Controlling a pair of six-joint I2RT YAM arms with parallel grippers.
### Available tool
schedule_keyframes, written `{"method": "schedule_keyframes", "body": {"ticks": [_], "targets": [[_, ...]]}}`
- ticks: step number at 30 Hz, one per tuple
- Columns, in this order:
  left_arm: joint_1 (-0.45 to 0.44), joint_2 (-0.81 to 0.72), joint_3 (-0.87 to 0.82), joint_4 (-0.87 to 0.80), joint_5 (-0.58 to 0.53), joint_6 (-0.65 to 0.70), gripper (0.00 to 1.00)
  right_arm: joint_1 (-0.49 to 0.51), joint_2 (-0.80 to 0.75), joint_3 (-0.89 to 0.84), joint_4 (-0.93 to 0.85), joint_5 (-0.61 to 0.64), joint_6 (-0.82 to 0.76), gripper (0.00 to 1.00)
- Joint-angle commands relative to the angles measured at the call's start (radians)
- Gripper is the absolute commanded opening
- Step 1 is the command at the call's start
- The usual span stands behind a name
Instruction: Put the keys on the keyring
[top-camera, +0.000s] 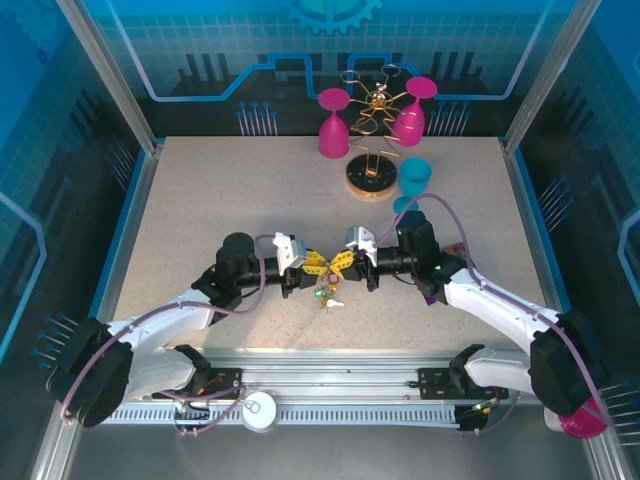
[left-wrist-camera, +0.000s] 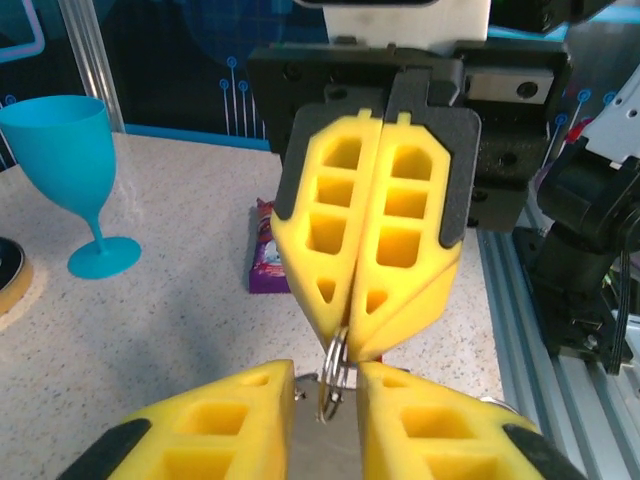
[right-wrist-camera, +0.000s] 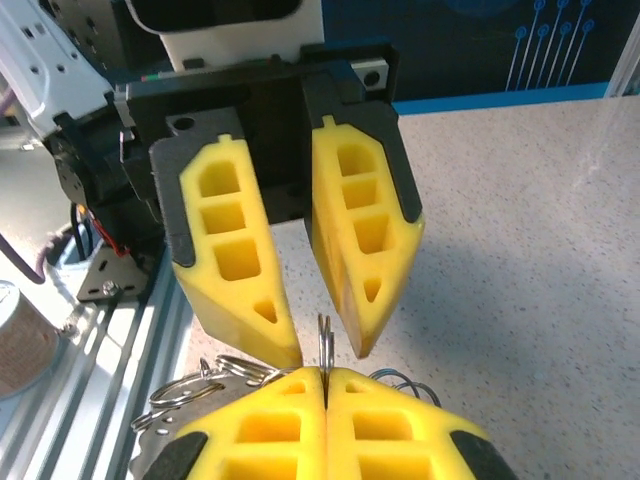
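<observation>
My two grippers meet tip to tip above the middle of the table. The right gripper (top-camera: 341, 264) (right-wrist-camera: 325, 372) is shut on the keyring (right-wrist-camera: 324, 338), a thin silvery split ring seen edge-on. The left gripper (top-camera: 317, 264) (left-wrist-camera: 327, 372) stands open, its yellow fingers (right-wrist-camera: 255, 300) on either side of that keyring (left-wrist-camera: 336, 362) with a gap on both sides. In the left wrist view the right gripper (left-wrist-camera: 351, 348) pinches the ring's top. The keys (top-camera: 325, 293), small with coloured heads, hang in a cluster just below the grippers. More silver rings (right-wrist-camera: 190, 388) lie beside my right fingers.
A gold rack on a round wooden base (top-camera: 369, 180) holds two pink cups (top-camera: 333, 125) at the back. A blue cup (top-camera: 415, 176) (left-wrist-camera: 60, 150) stands next to it. A purple packet (left-wrist-camera: 266, 257) lies on the table under the right arm. The aluminium rail (top-camera: 330, 385) runs along the near edge.
</observation>
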Motion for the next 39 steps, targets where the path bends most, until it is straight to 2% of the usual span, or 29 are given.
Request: {"method": "schedule_keyframes", "body": {"ticks": [1, 6, 10, 21, 26, 29, 31, 34, 36, 39], "targets": [[-0.005, -0.049, 0.067, -0.201, -0.037, 0.110, 0.26, 0.021, -0.025, 0.082, -0.186, 0.056, -0.127, 0.00], [-0.005, -0.071, 0.133, -0.410, -0.069, 0.232, 0.26, 0.062, -0.012, 0.152, -0.323, 0.143, -0.215, 0.00], [-0.004, -0.071, 0.175, -0.501, -0.064, 0.298, 0.26, 0.093, 0.012, 0.222, -0.404, 0.193, -0.266, 0.00], [-0.005, -0.034, 0.225, -0.546, -0.015, 0.326, 0.22, 0.161, 0.063, 0.306, -0.493, 0.258, -0.332, 0.00], [-0.005, -0.029, 0.235, -0.565, -0.002, 0.335, 0.12, 0.180, 0.083, 0.335, -0.508, 0.271, -0.347, 0.00], [-0.005, -0.028, 0.238, -0.573, 0.008, 0.341, 0.00, 0.187, 0.090, 0.342, -0.500, 0.257, -0.342, 0.00], [-0.005, -0.033, 0.237, -0.574, 0.010, 0.347, 0.00, 0.182, 0.082, 0.331, -0.472, 0.266, -0.317, 0.00], [-0.005, -0.055, 0.207, -0.530, 0.007, 0.349, 0.00, 0.149, 0.027, 0.265, -0.383, 0.269, -0.232, 0.24], [-0.005, -0.072, 0.165, -0.447, 0.002, 0.325, 0.00, 0.118, -0.018, 0.208, -0.331, 0.256, -0.175, 0.30], [-0.005, -0.087, 0.093, -0.289, -0.002, 0.269, 0.00, 0.087, -0.064, 0.136, -0.293, 0.231, -0.115, 0.31]]}}
